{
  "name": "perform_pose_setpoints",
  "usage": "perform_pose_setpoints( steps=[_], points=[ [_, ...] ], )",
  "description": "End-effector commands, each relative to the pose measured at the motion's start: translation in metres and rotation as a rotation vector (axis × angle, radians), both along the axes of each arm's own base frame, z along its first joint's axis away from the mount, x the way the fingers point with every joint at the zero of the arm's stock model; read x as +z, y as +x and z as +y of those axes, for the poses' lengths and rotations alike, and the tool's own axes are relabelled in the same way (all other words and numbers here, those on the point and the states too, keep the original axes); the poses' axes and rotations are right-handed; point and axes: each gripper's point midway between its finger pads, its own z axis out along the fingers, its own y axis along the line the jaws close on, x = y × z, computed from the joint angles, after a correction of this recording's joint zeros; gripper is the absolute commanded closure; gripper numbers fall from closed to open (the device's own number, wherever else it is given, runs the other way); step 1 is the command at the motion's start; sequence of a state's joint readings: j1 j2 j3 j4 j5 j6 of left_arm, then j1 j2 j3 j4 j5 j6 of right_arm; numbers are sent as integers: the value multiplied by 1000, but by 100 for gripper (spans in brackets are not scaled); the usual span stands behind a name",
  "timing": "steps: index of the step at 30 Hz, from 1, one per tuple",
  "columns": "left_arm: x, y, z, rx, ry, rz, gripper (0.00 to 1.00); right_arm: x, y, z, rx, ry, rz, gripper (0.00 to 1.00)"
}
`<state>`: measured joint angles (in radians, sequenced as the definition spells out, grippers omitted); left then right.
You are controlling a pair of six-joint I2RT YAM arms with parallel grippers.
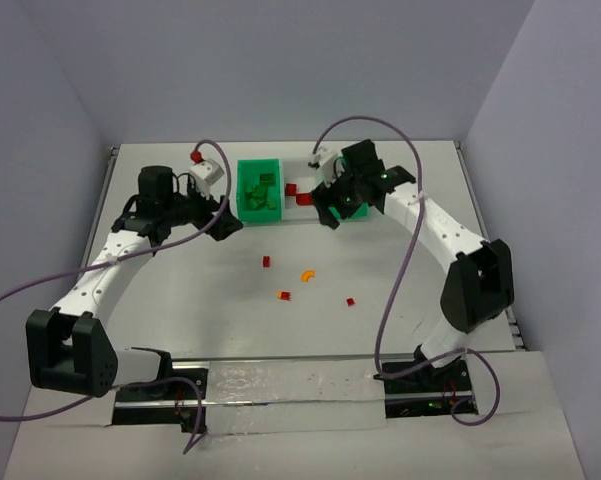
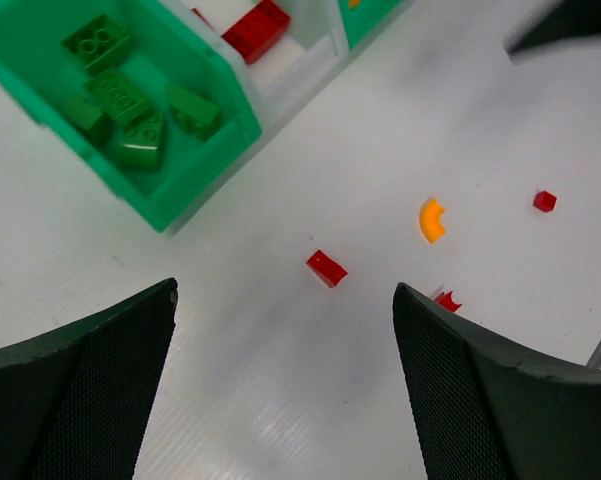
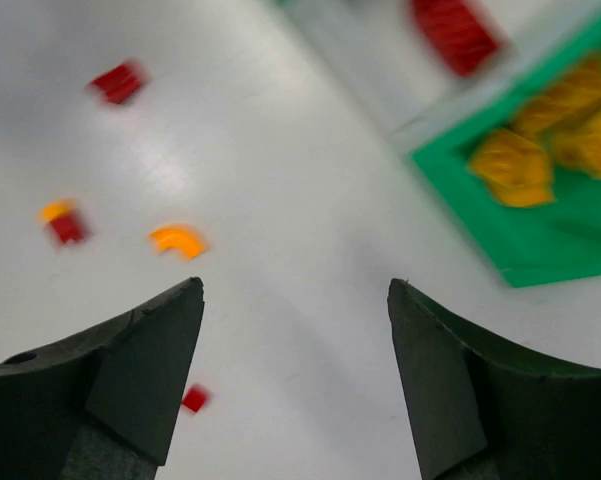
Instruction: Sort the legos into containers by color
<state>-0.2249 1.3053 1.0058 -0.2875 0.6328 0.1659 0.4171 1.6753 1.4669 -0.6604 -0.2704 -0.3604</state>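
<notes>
The containers stand in a row at the back. The left green bin (image 1: 242, 200) (image 2: 195, 195) holds several green bricks (image 2: 130, 100). The white middle bin (image 1: 302, 208) (image 2: 305, 70) holds two red bricks (image 2: 257, 28) (image 3: 455, 30). The right green bin (image 1: 360, 214) (image 3: 540, 265) holds orange bricks (image 3: 525, 165). Loose legos lie mid-table: a red brick (image 1: 267, 262) (image 2: 326, 267) (image 3: 118, 82), an orange arc (image 1: 307, 273) (image 2: 432, 220) (image 3: 178, 240), a red-and-orange piece (image 1: 283, 295) (image 3: 62, 222) and a tiny red bit (image 1: 350, 301) (image 2: 544, 201) (image 3: 193, 398). My left gripper (image 1: 225, 222) (image 2: 285, 290) hovers open and empty in front of the left bin. My right gripper (image 1: 330, 212) (image 3: 295, 285) is open and empty beside the right green bin.
Walls enclose the white table at the left, back and right. Purple cables loop off both arms above the table. My right arm covers most of the right green bin in the top view.
</notes>
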Motion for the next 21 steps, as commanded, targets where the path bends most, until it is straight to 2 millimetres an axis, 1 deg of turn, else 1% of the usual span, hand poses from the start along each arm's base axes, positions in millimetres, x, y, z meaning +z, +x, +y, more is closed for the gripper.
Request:
perform_pose_setpoints(
  steps=[1, 3, 4, 6, 8, 12, 16, 21],
  points=[
    [34, -4, 1, -36, -94, -30, 7, -24, -82, 40, 250, 14, 96, 22],
    [32, -5, 4, -28, -90, -29, 7, -31, -102, 56, 313, 17, 114, 25],
    [31, -8, 5, -31, -96, -21, 7, -40, -120, 69, 366, 23, 144, 28],
    [30, -10, 6, -38, -94, -16, 7, -52, -137, 80, 421, 27, 169, 31],
    [31, -12, 6, -38, -92, -20, 7, -66, -148, 87, 458, 11, 192, 34],
    [31, -13, 7, -40, -86, -26, 7, -81, -151, 97, 477, -10, 215, 38],
    [27, -14, 8, -42, -81, -19, 8, -87, -149, 105, 478, -19, 212, 38],
    [24, -14, 7, -46, -85, -13, 8, -90, -153, 113, 481, -20, 224, 38]
  ],
)
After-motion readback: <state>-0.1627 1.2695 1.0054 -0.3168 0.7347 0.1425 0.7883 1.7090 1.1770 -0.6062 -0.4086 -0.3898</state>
